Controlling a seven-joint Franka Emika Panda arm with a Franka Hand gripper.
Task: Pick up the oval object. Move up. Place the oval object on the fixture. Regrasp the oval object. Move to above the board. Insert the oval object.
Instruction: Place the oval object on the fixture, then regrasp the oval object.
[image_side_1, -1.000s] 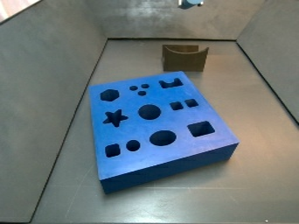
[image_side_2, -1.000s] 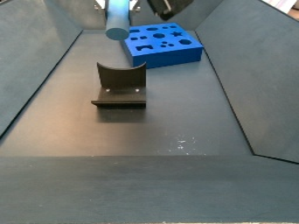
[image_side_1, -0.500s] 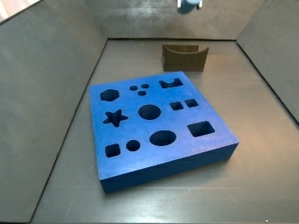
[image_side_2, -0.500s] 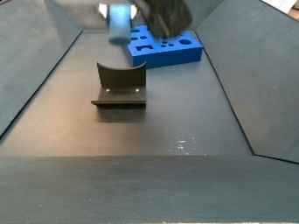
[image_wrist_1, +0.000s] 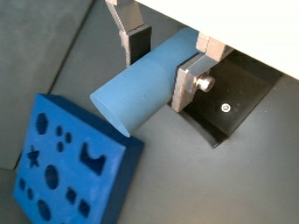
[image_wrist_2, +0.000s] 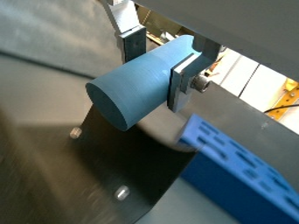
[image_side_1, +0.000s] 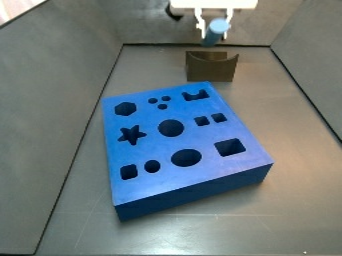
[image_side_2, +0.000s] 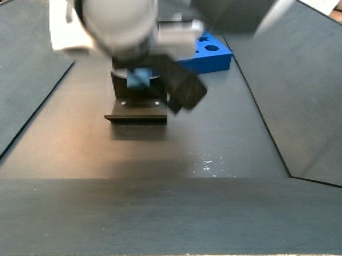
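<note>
Got my claw (image_wrist_1: 162, 59) clamped tight on the oval object (image_wrist_1: 145, 86), holding it up in the air right over the fixture (image_side_1: 211, 66) near the far wall, with the board (image_side_1: 181, 148) sitting mid-floor.

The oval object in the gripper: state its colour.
Pale blue, plain and smooth; the oval object shows best in a wrist view, clamped in the gripper.

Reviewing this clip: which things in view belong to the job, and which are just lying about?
Part of the job:
- oval object, clamped between the gripper fingers, above the fixture
- fixture, bare
- board, holes unfilled

Lying about:
- nothing loose; only the grey floor and bin walls
</note>
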